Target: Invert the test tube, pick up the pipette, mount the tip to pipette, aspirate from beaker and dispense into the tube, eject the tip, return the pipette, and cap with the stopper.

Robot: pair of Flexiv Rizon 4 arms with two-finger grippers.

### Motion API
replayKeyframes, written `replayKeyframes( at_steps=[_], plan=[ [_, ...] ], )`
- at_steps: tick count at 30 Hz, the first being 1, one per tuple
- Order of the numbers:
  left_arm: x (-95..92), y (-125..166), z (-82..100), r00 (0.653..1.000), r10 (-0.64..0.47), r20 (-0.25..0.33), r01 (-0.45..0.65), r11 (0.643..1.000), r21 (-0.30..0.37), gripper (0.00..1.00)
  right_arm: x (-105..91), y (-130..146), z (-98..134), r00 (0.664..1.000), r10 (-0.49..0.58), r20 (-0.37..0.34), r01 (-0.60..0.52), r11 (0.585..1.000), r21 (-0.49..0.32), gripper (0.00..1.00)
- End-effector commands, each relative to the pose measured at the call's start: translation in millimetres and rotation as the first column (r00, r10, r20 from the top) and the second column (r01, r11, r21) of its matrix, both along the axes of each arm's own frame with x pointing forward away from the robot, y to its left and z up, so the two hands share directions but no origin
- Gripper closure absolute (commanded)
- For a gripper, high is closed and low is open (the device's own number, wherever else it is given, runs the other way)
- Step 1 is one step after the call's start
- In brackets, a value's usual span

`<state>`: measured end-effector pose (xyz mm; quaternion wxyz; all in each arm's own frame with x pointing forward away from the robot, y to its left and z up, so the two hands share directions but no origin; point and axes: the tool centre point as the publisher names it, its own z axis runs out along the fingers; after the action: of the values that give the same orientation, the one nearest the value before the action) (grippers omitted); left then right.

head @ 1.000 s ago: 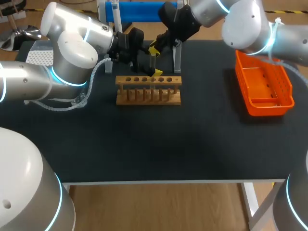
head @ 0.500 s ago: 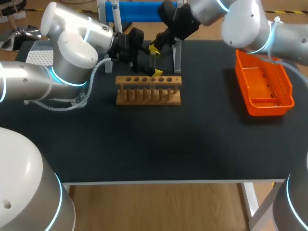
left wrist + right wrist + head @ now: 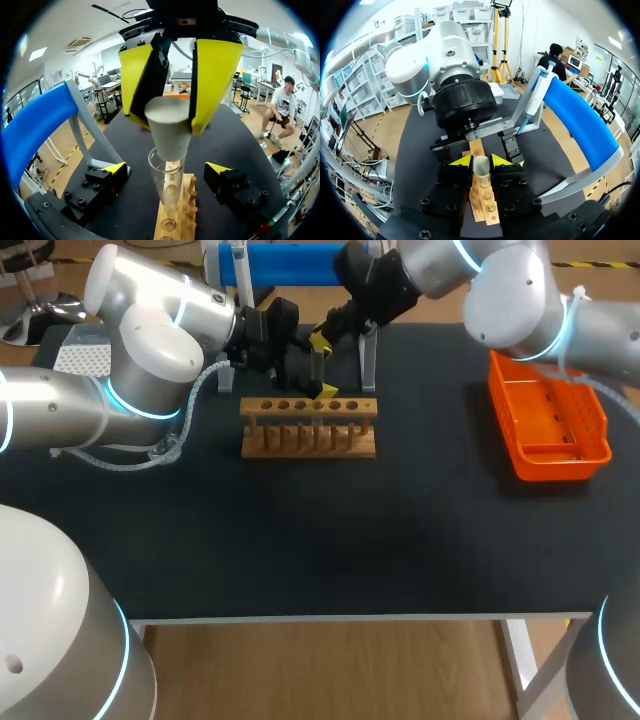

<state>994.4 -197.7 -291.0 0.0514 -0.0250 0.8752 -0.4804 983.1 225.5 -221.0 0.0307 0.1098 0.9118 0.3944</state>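
The right claw (image 3: 169,120) is clenched on a grey stopper (image 3: 170,132), its two yellow tips pressing the wide upper end from both sides. The stopper's narrow end hangs just over the open mouth of a glass tube (image 3: 167,187); whether they touch is hard to tell. The tube stands upright in a hole of a wooden rack (image 3: 308,430), which sits in the upper middle of the head view on the black desk (image 3: 330,540).

The left claw (image 3: 481,162) reaches in from the left side of the rack and is released. In the left wrist view its fingers (image 3: 116,169) stand on either side of the tube with clear gaps, below the level of the stopper. In the right wrist view the stopper's top shows between the right claw's yellow tips, with the left arm's wrist straight ahead of it.

A white pipette (image 3: 536,92) hangs on a blue stand (image 3: 290,262) at the top edge of the head view, behind the rack. An orange basket (image 3: 548,420) lies at the right of the head view, well apart from the rack.
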Motion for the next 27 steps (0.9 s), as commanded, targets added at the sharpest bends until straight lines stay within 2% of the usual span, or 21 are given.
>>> replayKeyframes(
  at_steps=[1,11,19,27],
  plan=[
    [1.3,1,-0.3,1.000,-0.005,-0.001,0.005,1.000,-0.001,0.00,-3.7,-3,-3,1.000,0.004,-0.002,-0.004,1.000,0.000,1.00],
    [1.3,1,-0.3,1.000,-0.005,-0.001,0.005,1.000,-0.001,0.00,-5.4,-5,-10,1.000,0.000,-0.014,-0.001,1.000,-0.018,1.00],
    [1.3,1,-0.3,1.000,-0.005,-0.001,0.005,1.000,-0.001,0.00,-4.2,-9,0,1.000,-0.016,0.002,0.016,1.000,0.026,1.00],
    [1.3,1,-0.3,1.000,-0.005,-0.001,0.005,1.000,-0.001,0.00,-6.1,-9,-1,1.000,-0.007,0.008,0.007,0.999,0.035,1.00]
  ],
)
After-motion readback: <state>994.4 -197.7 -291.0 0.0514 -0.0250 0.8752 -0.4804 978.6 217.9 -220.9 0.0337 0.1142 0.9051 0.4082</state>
